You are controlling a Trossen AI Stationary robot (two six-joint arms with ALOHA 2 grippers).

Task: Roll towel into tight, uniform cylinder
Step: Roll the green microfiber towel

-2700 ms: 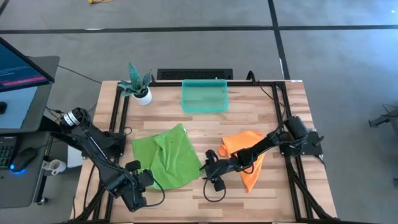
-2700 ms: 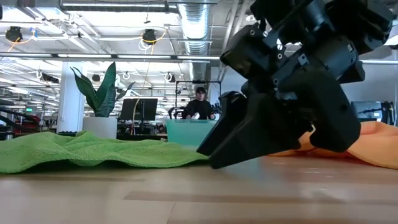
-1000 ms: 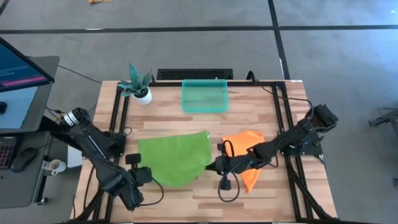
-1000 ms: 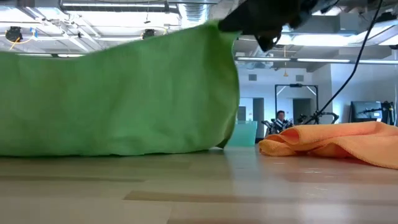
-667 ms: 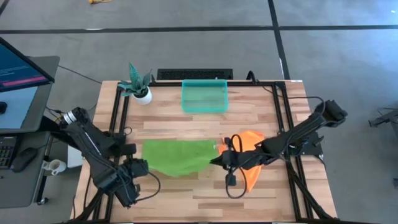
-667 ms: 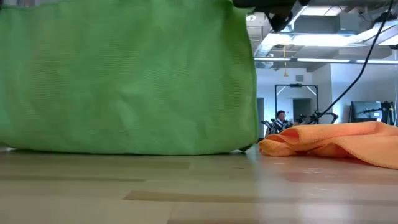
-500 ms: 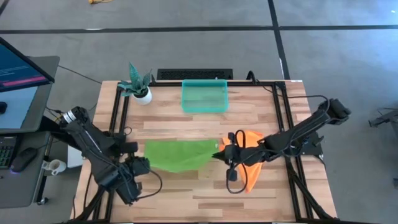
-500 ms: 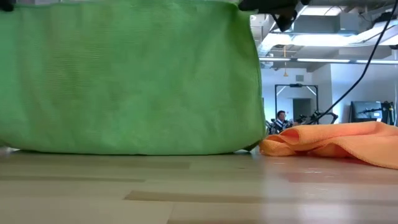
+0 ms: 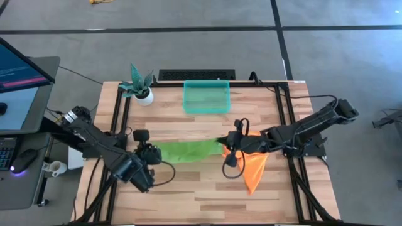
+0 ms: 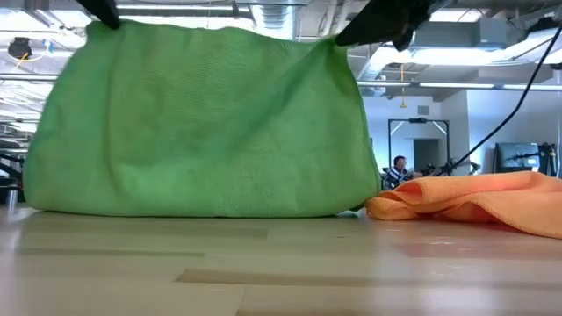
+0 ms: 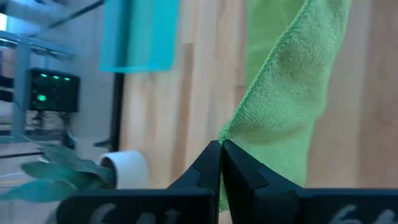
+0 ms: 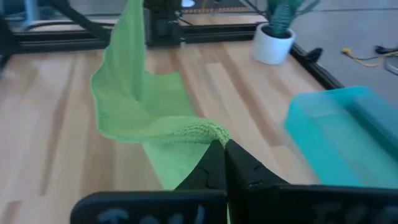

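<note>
A green towel hangs like a curtain between my two grippers; its lower edge rests on the table. My left gripper is shut on the towel's upper left corner, and my right gripper is shut on its upper right corner. In the low view the towel fills the left and middle, with the left gripper and right gripper at its top corners. My left gripper pinches the towel's upper left corner between its two fingers, slanting down, from the table's left. The towel hangs below that corner, its bottom on the table. My right gripper pinches the towel's upper right corner between its two fingers, level, from the table's right. The corner bunches at the fingertips. The top edge runs stretched toward the left gripper.
An orange cloth lies crumpled right of the towel, under the right arm. A teal tray stands at the far middle and a potted plant at the far left. Bare wood runs along the near edge.
Both grippers have gone up and toward the table's far edge, the left keeping its corner of the towel, the right having taken hold of its own. The towel, which lay spread, has been drawn upright and stretched between them; its lower edge has stayed on the table.
</note>
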